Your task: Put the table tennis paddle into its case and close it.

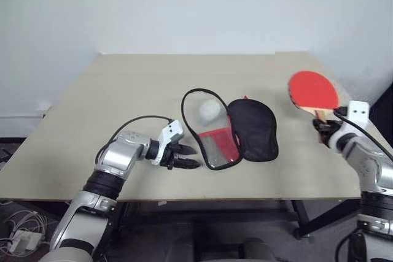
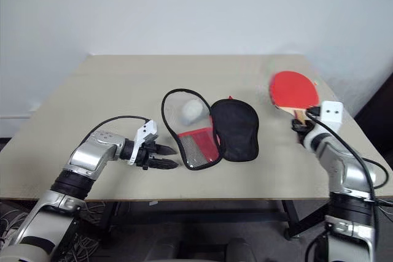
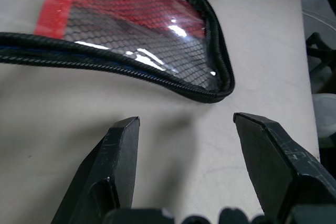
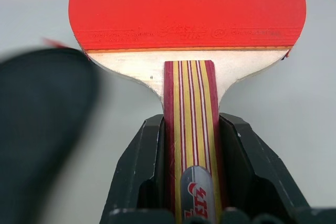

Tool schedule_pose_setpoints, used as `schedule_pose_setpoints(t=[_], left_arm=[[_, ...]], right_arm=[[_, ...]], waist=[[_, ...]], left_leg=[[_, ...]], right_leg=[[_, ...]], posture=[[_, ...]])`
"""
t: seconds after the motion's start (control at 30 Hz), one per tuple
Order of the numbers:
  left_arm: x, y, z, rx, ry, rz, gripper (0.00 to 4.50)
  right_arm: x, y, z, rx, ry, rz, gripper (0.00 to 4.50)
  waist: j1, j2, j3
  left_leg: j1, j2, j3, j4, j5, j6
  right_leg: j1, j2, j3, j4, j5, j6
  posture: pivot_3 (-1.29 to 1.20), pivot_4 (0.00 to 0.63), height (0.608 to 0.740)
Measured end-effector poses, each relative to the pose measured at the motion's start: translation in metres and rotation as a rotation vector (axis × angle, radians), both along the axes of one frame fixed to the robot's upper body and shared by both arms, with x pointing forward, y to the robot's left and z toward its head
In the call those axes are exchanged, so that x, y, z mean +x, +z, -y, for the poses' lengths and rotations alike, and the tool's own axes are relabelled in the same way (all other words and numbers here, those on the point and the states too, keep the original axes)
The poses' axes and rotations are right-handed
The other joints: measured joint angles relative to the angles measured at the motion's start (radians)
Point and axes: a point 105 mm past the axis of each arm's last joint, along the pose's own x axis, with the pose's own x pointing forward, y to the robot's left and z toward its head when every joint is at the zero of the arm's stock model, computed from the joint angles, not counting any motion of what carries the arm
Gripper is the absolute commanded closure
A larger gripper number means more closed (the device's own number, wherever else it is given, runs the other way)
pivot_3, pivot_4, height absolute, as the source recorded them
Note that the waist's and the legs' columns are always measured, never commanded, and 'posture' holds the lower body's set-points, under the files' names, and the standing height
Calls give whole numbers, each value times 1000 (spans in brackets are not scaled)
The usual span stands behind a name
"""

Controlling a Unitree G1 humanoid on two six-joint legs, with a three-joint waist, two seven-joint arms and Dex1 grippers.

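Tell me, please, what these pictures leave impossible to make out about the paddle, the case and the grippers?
- Table tennis paddle: its far face is turned away in every view; the handle's end is covered by the right gripper.
- Case: what lies under the black flap is hidden; the left wrist view cuts off most of it.
- White ball: too small to read any marking.
- Left gripper: open, near the case's zip rim; whether it touches the table is unclear.

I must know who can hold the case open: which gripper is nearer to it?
Left. The left gripper hangs open just beside the case; the right gripper holds the paddle farther off.
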Motion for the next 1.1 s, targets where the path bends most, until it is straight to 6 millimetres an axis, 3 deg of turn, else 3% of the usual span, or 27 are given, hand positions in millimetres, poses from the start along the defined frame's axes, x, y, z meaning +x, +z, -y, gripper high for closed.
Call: schedule_pose_setpoints(t=[0.1,0.23,0.47,0.67,1.1], left_arm=[[1,-5,-4,1,11,-11,1412],[3,-11,-8,1,14,-16,1412],[4,-14,-11,-9,-4,-2,1412],[6,-16,-13,-13,-12,7,1412],[10,-16,-11,-7,-25,4,1412]], right_arm=[[8,-6,-45,58,53,-26,3359],[13,-13,-78,82,93,-52,3359],[11,-47,-98,107,79,-156,3359],[8,-61,-115,110,107,-194,3359],[4,-63,-112,65,84,-168,3359]], waist=[[0,0,0],[8,0,0],[11,0,0],[10,0,0],[12,-2,-1]], left_leg=[[-1,0,0,0,0,0],[-2,-1,0,0,0,0],[-2,-1,0,0,0,0],[-2,-1,0,0,1,-1],[-2,-1,0,1,1,-1]], right_leg=[[-1,0,0,0,0,0],[-2,-1,-1,0,0,0],[-3,-1,-1,2,0,0],[-5,-1,0,6,0,0],[-4,-1,-1,7,0,0]], posture=[[0,0,728],[0,0,728],[0,0,728],[0,0,728],[0,0,728]])
